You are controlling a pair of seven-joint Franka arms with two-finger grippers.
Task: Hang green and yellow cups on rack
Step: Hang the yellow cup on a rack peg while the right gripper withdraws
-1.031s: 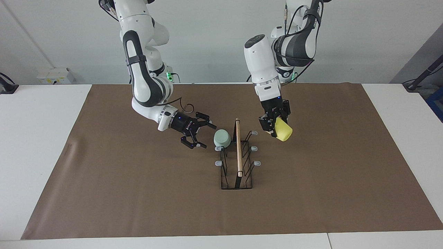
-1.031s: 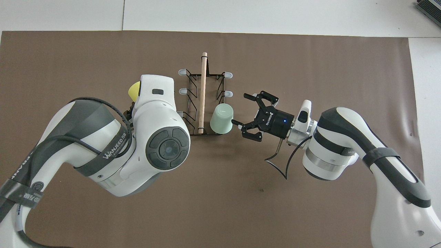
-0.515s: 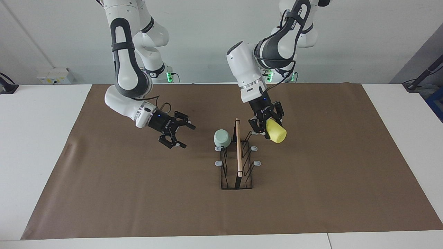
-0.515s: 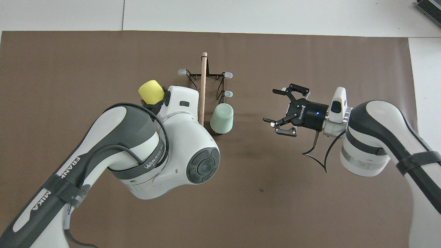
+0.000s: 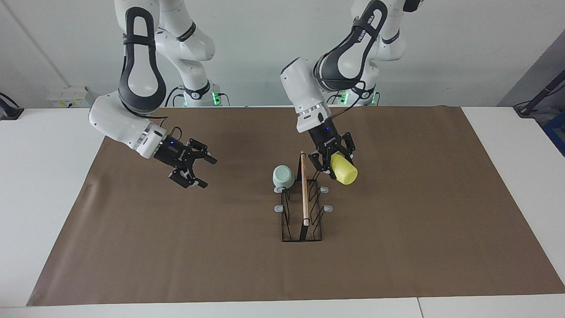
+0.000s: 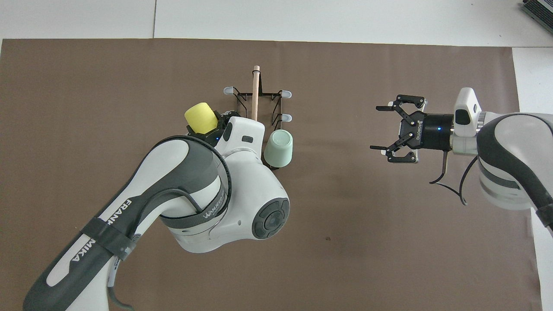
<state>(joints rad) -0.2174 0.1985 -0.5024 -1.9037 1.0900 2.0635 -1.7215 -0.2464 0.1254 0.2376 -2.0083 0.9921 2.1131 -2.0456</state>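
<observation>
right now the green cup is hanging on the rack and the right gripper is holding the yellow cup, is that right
Not quite. The green cup does hang on the rack, but the left gripper holds the yellow cup, right beside the rack's prongs. The right gripper is open and empty over the brown mat. The facing view shows it.

Left gripper [image 5: 333, 164]: hanging at centre frame in the facing view, jaws clamping.
Right gripper [image 5: 199, 171]: hovering left of centre, jaws gaping.

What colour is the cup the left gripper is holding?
Bright yellow cup, in the left gripper; clearest in the facing view.
</observation>
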